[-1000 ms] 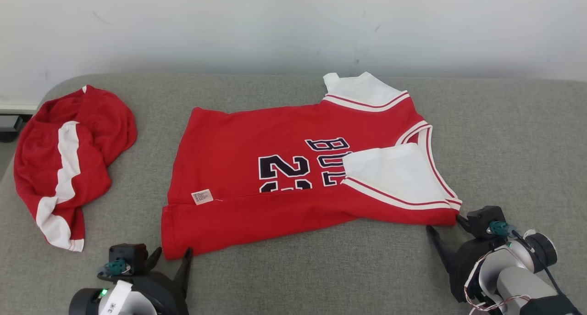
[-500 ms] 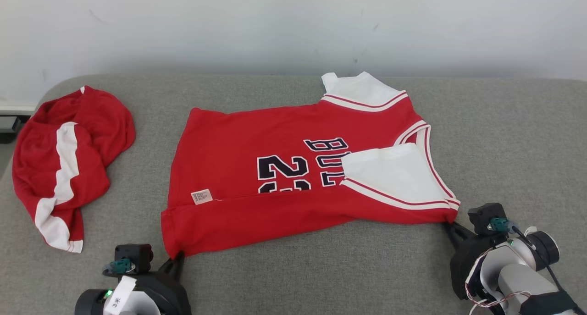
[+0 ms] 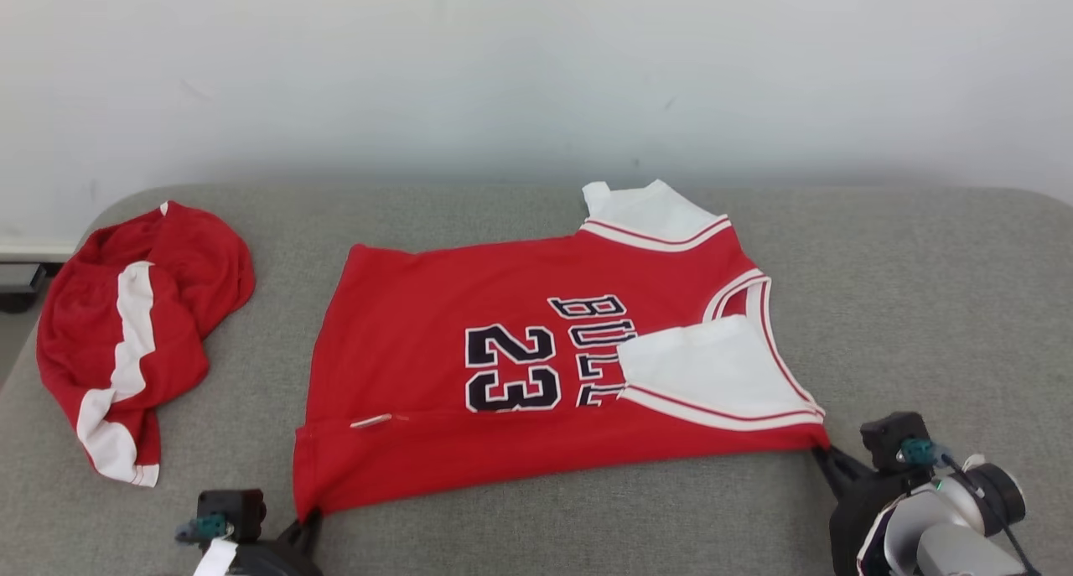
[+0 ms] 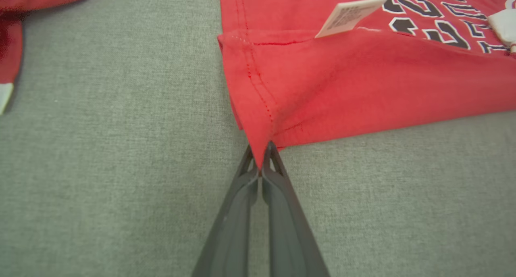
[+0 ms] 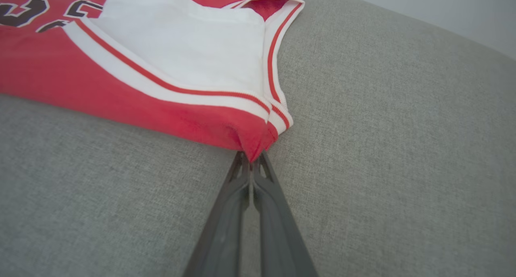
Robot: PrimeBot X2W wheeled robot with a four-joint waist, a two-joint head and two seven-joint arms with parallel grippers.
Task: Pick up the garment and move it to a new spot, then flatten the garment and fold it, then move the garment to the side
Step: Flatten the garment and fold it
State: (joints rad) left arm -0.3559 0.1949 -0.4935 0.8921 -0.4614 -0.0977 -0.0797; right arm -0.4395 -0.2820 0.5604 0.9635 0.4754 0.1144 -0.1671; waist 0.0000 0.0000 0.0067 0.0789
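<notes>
Jersey (image 3: 419, 324) partly folded, pinched by left gripper (image 4: 262, 165), right gripper (image 5: 250, 161).

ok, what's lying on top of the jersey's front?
A white, red-trimmed flap of the jersey itself, folded over the front and covering the ends of the black lettering. A small white label sticks up near the hem. The letters under the flap can't be seen.

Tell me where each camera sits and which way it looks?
Head: on the head, looking down at the jersey; left gripper and right gripper at the bottom corners.
Left wrist: on that arm, along its fingers pinching the hem corner.
Right wrist: on that arm, along its fingers pinching the shoulder corner.
Shared: both wrists see the lettering.
</notes>
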